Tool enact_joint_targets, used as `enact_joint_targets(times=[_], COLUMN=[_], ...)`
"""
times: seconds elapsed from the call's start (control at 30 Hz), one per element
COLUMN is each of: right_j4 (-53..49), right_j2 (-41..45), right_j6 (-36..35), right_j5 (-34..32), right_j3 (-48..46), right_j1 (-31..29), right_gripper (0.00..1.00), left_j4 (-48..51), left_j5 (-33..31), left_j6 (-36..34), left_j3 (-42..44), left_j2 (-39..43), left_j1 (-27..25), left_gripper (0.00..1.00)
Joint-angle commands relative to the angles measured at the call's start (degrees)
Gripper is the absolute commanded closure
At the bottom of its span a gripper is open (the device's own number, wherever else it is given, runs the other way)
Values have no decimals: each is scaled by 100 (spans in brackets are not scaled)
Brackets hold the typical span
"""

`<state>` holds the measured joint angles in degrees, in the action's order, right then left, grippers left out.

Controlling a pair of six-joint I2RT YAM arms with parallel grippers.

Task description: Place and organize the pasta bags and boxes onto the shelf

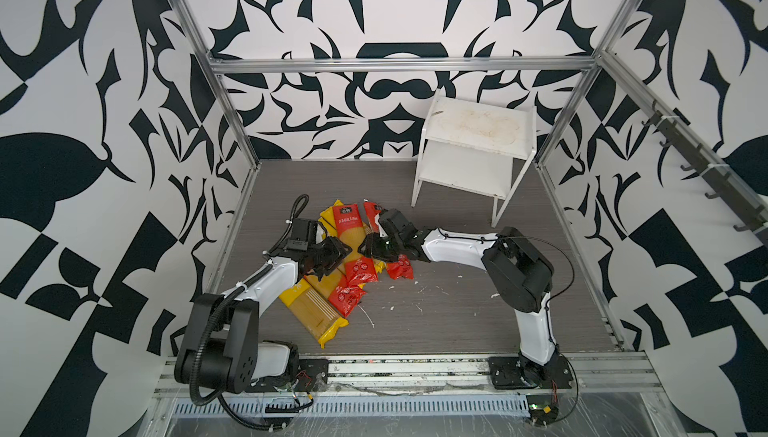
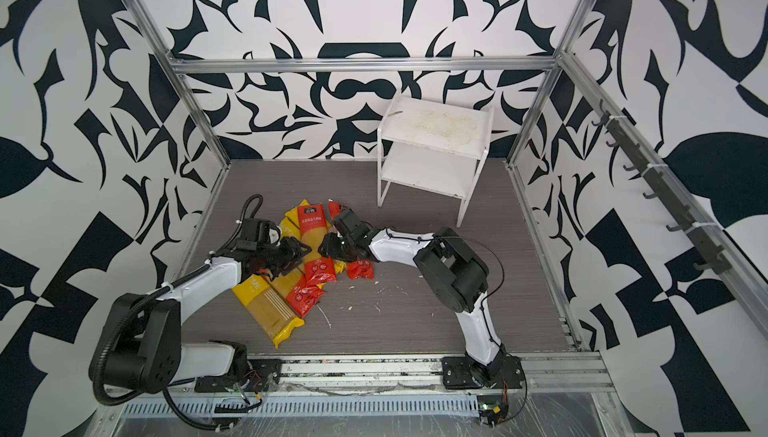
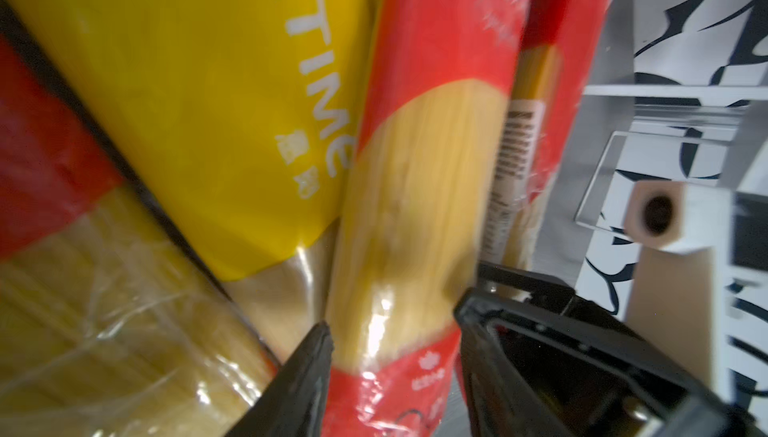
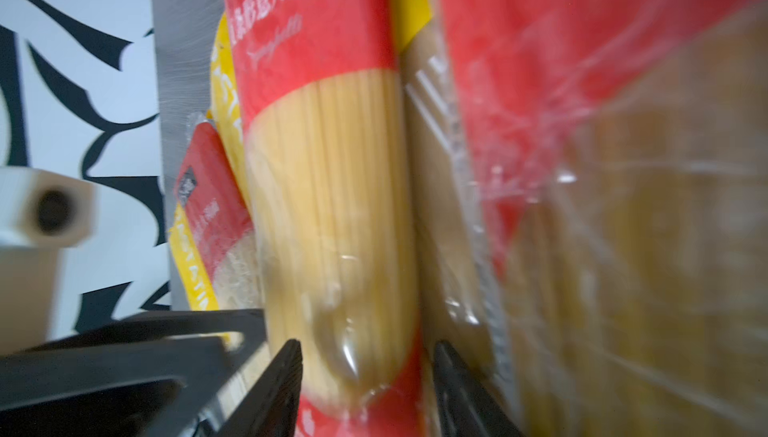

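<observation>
Pinching red-ended packet [image 4: 332, 206] between right fingers [image 4: 282, 376] | left fingers [image 3: 303, 372] flanking it

Grey tabletop [image 1: 457, 322]: spaghetti packets [image 1: 311, 306] heaped, white shelf [image 1: 469, 127], scattered crumbs [image 1: 459, 277].

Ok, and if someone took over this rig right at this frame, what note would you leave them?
Left gripper: jaws either side of the top red-ended packet; whether it grips firmly is unclear.
Right gripper: jaws either side of that same packet, from the opposite side; grip also unclear.
Things: the packets lie heaped on the table, left of centre, with a yellow-ended packet nearest the arm bases. The shelf stands at the back right.
Done: nothing shelved.
Left: carry this packet to the shelf, then the others, laid in order.
</observation>
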<state>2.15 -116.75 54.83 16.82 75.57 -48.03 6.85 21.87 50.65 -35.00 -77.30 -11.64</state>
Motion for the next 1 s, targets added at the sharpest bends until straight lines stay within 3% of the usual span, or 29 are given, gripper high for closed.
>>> enact_joint_targets(times=[0.0,0.2,0.47,0.73,0.97], right_j4=[844,1955,2016,2437,3120], right_j2=[-72,-26,-309,-117,52], right_j6=[470,1016,1007,954,1266], right_j5=[593,920,815,791,889], right_j3=[-64,-331,-462,-620,-839], right_j1=[-20,-20,-48,-66,-52], right_gripper=[47,49,60,87,96], left_j4=[-304,-399,-659,-277,44], left_j5=[186,321,526,795,1399], left_j6=[156,231,372,308,300], left_j3=[136,312,433,341,144], left_j2=[12,91,21,382,1043], left_j1=[4,4,4,347,1049], left_gripper=[50,64,74,71,61])
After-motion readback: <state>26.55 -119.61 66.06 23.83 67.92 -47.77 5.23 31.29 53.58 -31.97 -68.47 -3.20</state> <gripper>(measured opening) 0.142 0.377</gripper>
